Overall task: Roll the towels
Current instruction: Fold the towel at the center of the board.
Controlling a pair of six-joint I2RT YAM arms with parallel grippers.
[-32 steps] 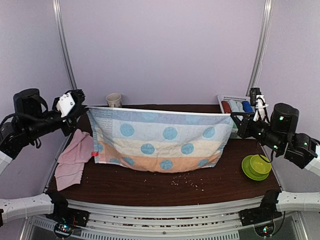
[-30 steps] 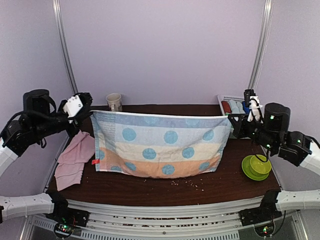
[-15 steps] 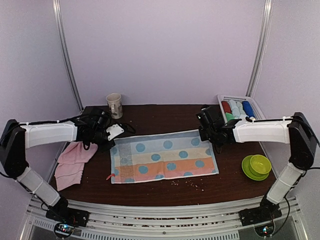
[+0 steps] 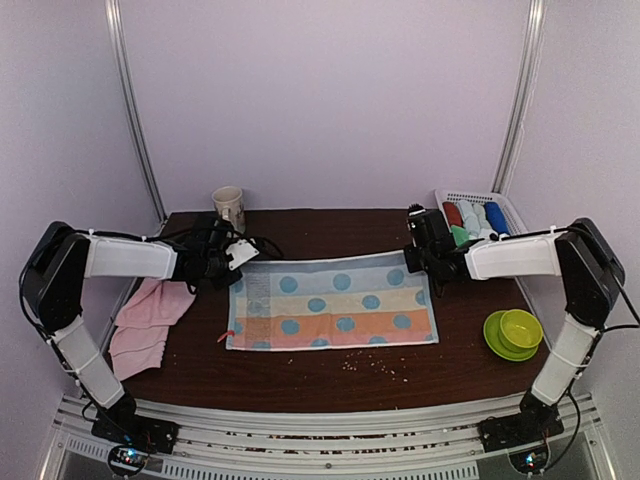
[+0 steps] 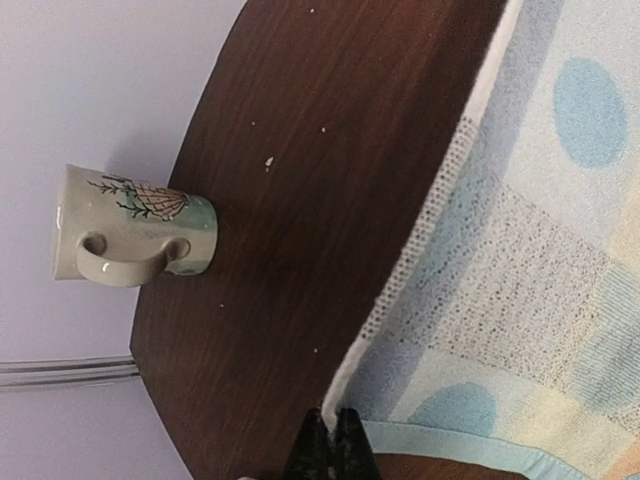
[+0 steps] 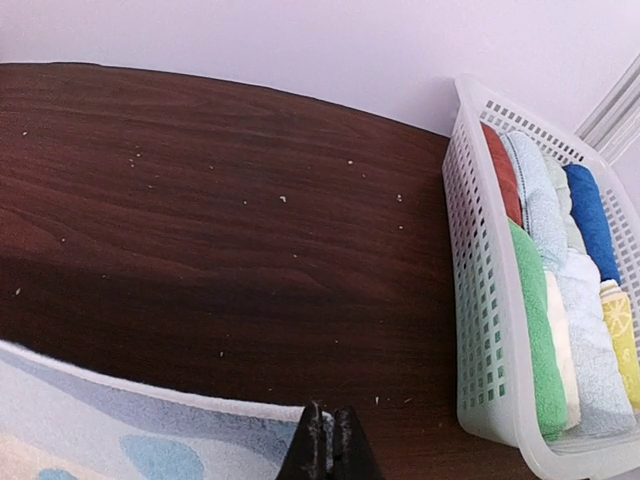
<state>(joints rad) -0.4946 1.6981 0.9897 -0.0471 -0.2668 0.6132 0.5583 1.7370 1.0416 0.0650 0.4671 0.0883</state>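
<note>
- Over the top view, a dark wooden table (image 4: pixel 330 232) stands between lilac walls, with metal posts (image 4: pixel 130 110) in the rear corners.
- The dotted towel (image 4: pixel 332 313) is spread mid-table with its far edge held up off the wood. The left gripper (image 4: pixel 237 264) is clamped on its far left corner and the right gripper (image 4: pixel 428 260) on its far right corner.
- A pink towel (image 4: pixel 150 320) lies crumpled at the table's left edge. A mug (image 4: pixel 229 208) stands far left, a white basket (image 4: pixel 465 193) far right and a green bowl (image 4: pixel 513 332) near right. Crumbs (image 4: pixel 375 365) lie just in front of the dotted towel.
- At the left wrist, the fingertips are pinched together on the dotted towel's white-edged corner, low over the wood. The mug stands well apart, by the wall.
- At the right wrist, the fingertips are closed on the towel's edge. The slatted basket beside them holds rolls (image 6: pixel 530 330) of red, blue, green and pale cloth.
</note>
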